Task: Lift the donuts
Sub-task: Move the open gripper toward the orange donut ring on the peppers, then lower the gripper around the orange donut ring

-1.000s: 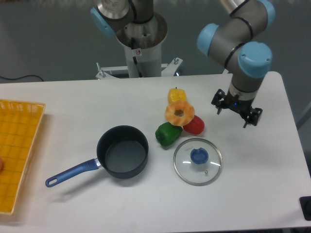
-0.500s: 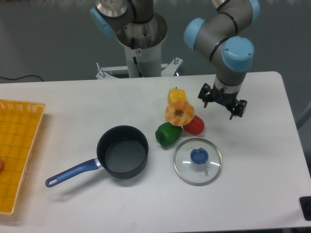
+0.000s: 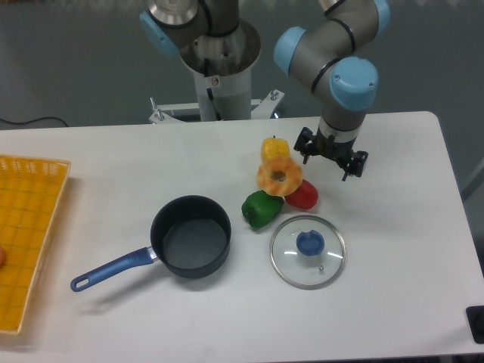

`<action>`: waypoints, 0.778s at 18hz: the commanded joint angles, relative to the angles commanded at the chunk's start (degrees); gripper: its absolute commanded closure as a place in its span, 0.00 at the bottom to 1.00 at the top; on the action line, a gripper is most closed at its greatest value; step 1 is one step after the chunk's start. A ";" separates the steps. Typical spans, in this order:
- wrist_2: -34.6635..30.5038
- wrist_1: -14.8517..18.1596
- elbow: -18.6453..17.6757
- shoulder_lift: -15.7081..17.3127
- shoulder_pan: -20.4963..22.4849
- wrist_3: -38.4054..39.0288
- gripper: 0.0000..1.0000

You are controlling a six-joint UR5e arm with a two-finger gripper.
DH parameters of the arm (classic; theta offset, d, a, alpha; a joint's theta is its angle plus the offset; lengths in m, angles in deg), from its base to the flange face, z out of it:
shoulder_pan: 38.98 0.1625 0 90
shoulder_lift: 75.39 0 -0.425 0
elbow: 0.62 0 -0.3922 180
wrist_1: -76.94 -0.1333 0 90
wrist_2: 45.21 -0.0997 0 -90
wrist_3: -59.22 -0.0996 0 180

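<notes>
Since the earlier frames the gripper has been carried leftward, from right of centre toward the pile. Its fingers are spread and empty. The approach step is judged in hand. The donut is propped at centre on the peppers; alignment above and descent are required.

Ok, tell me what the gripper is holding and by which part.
Nothing. The gripper is open and empty, right of the donut, which leans on the peppers.

A clear glass lid with a metal rim lies by the matt dark saucepan on the smooth white table.
</notes>
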 joint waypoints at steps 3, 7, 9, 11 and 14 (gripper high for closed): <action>0.09 0.00 -0.09 -0.18 -1.32 1.06 0.00; 0.44 -0.70 -0.09 -0.70 -2.46 2.74 0.01; 0.53 -1.67 0.00 -1.41 -3.51 2.65 0.03; 0.53 -1.76 -0.09 -2.11 -4.39 2.65 0.03; 0.44 -1.85 -0.09 -2.20 -5.10 2.65 0.06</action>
